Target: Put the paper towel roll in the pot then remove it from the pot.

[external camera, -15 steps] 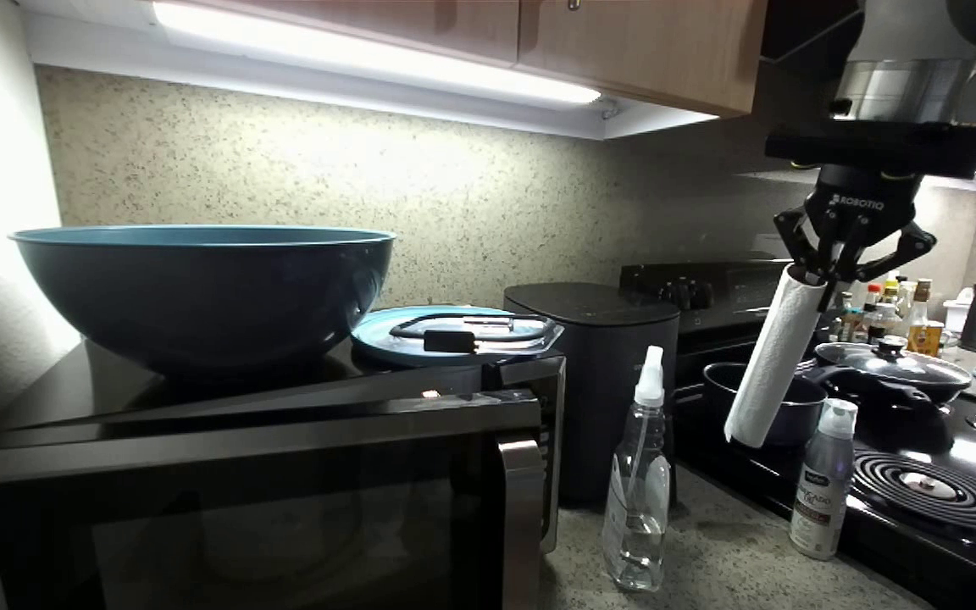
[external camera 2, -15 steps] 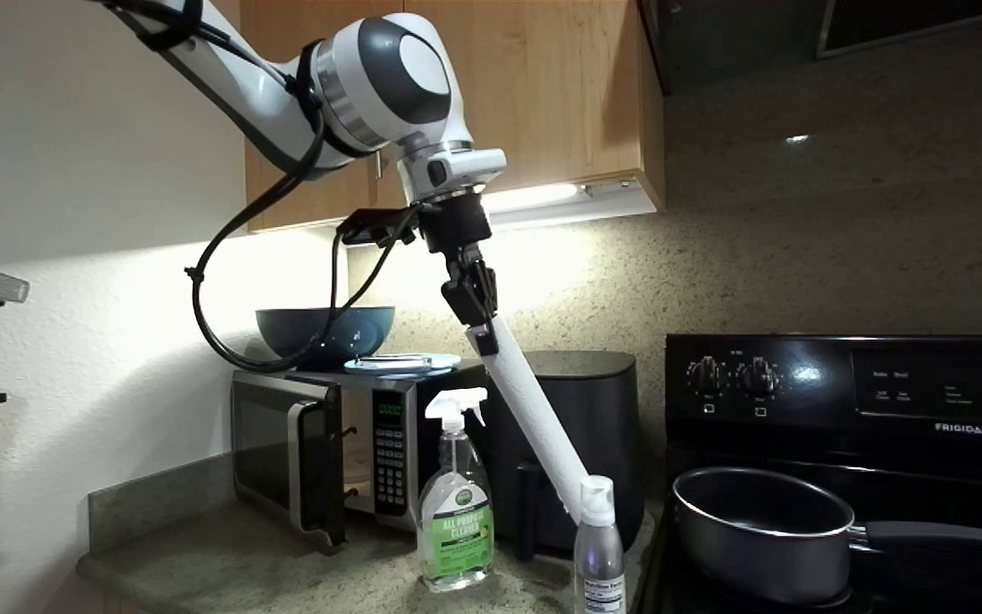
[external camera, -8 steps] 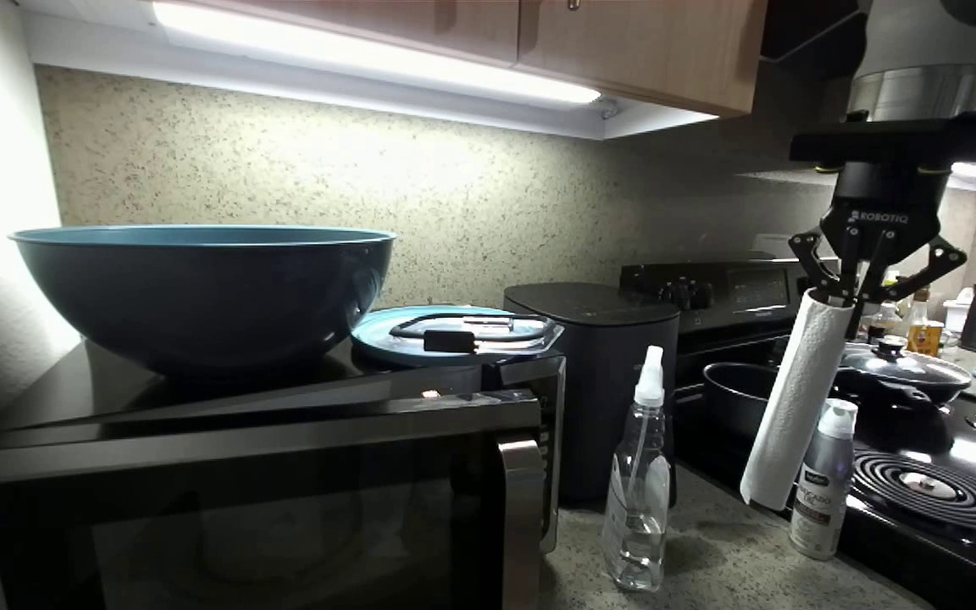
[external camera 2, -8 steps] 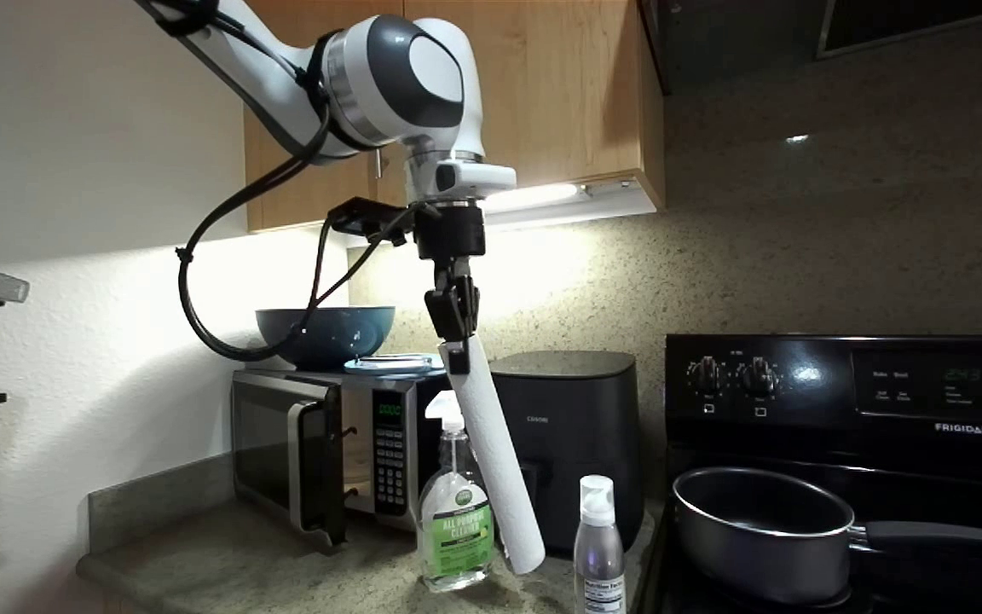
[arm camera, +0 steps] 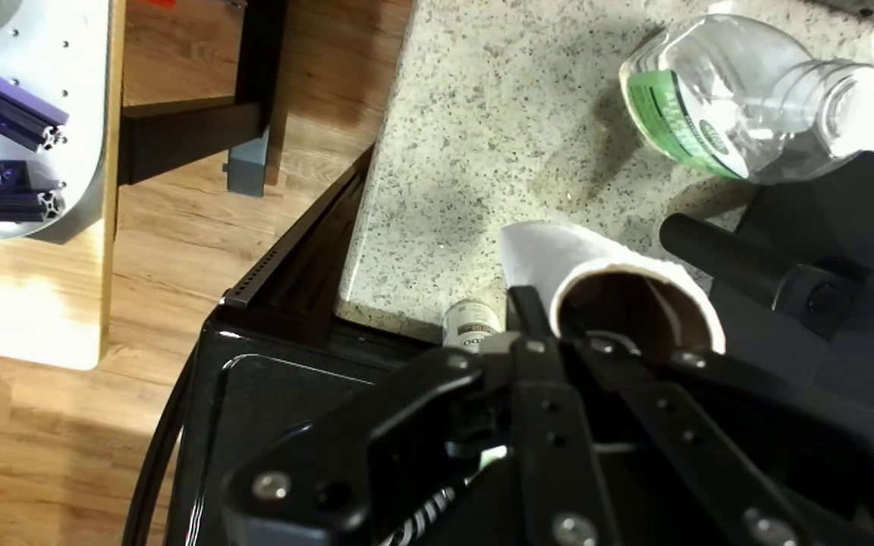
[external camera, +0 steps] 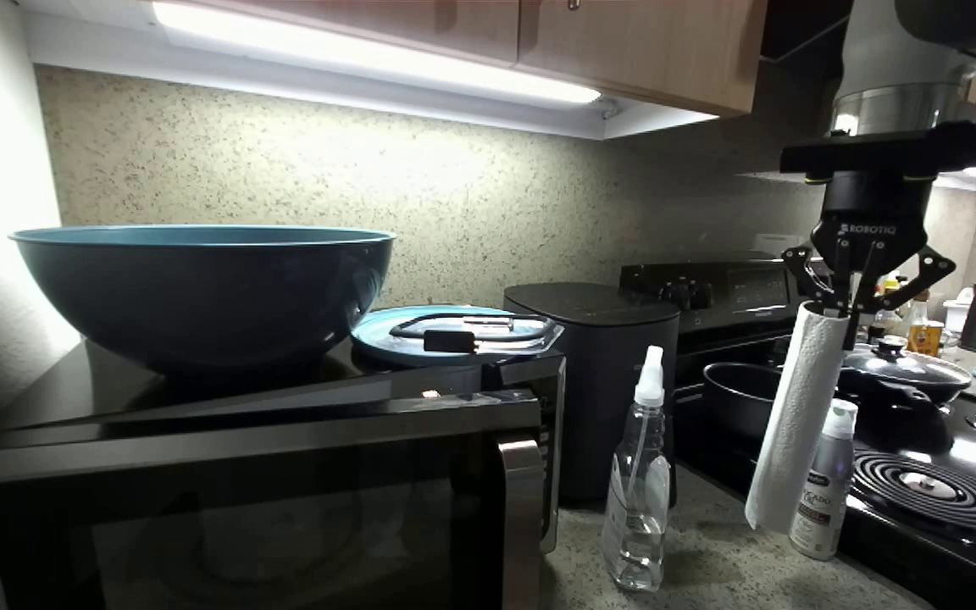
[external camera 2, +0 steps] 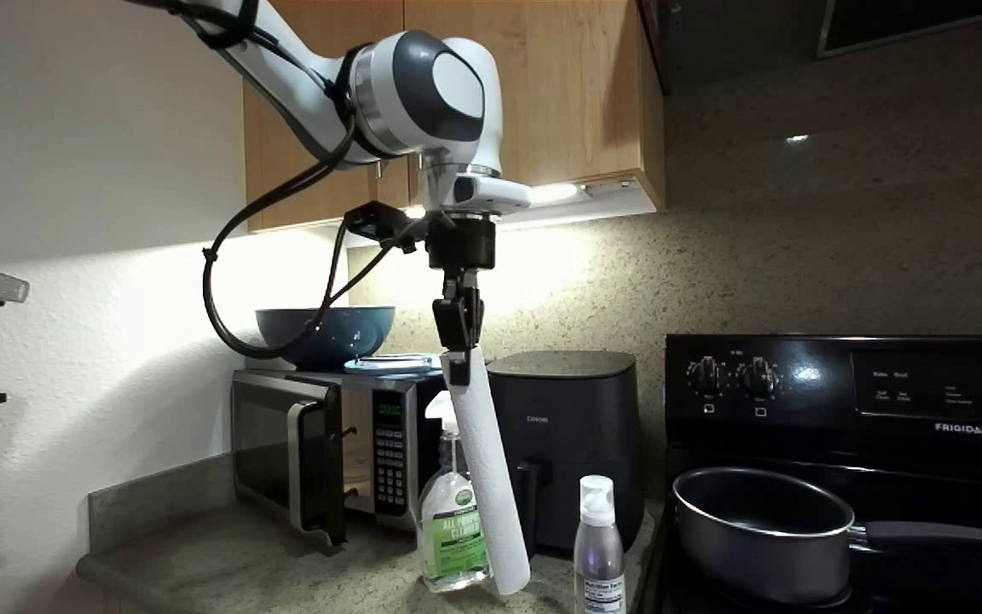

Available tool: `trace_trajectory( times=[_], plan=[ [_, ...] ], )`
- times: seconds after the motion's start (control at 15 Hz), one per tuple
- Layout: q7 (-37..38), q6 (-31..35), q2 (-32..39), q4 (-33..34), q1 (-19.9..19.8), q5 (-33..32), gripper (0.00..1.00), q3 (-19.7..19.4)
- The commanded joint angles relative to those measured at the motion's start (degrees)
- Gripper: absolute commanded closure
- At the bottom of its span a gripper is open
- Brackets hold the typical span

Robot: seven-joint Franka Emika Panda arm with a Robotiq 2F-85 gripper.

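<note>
The paper towel roll [external camera: 795, 419] hangs tilted from my gripper [external camera: 845, 320], its lower end over the counter. It shows in the exterior view [external camera 2: 493, 486] partly in front of the spray bottle. In the wrist view my gripper [arm camera: 556, 322] is shut on the top rim of the roll [arm camera: 547, 254], one finger outside its wall and the other inside the tube. The dark pot [external camera 2: 764, 546] stands on the stove, to the right of the roll in that view. In an exterior view the pot [external camera: 735, 396] is partly hidden behind the roll. The wrist view does not show the pot.
A clear spray bottle [external camera 2: 457, 537] stands close to the roll. A small white bottle [external camera 2: 600, 546] stands near the stove edge. A black air fryer [external camera 2: 572, 426] and a microwave [external camera 2: 286, 443] with its door ajar stand behind. A lidded pan [external camera: 907, 373] is on the stove.
My gripper has come down with the roll still held. The roll has swung closer to upright, its lower end moving away from the small white bottle and dropping toward the counter.
</note>
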Motion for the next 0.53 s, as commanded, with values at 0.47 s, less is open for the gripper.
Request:
trace_trajectory(
  times=[0.47],
  plan=[
    [-2.1, -0.7, 7.6, 3.7, -1.3, 1.5, 1.00, -0.8]
  ],
)
